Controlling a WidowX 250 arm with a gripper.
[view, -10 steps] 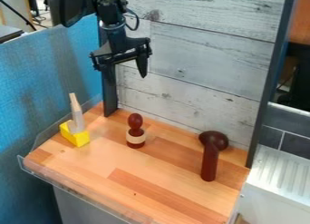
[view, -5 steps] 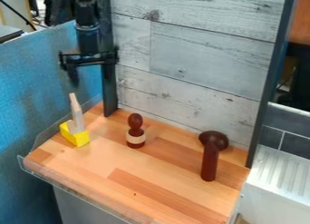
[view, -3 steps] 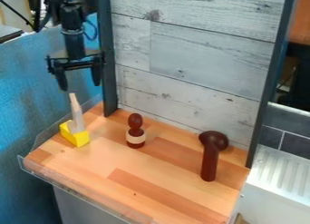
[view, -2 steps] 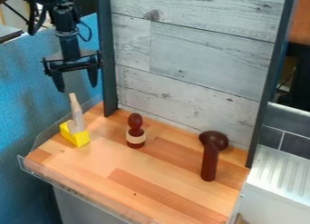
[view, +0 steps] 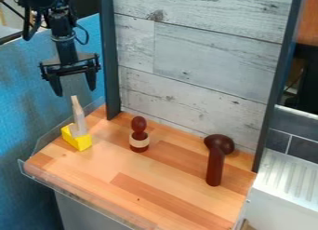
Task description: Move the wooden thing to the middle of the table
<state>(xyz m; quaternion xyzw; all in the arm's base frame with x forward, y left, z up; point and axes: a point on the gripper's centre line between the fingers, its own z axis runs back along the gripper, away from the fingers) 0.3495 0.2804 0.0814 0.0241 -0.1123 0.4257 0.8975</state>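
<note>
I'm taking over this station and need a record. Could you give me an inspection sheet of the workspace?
Surface: wooden table with a clear rim along its left and front edges.
Job's things: a pale wooden piece stands in a yellow block at the left; probably the one meant, though the dark pieces may be wooden too.
Clutter: a dark red figure with a pale band, and a brown mallet-like piece at the right.
Gripper: open, holding nothing, above the pale piece.
Cables: a black cable loops beside the arm.
Surroundings: grey plank wall behind, blue panel left, white ridged surface right.
</note>
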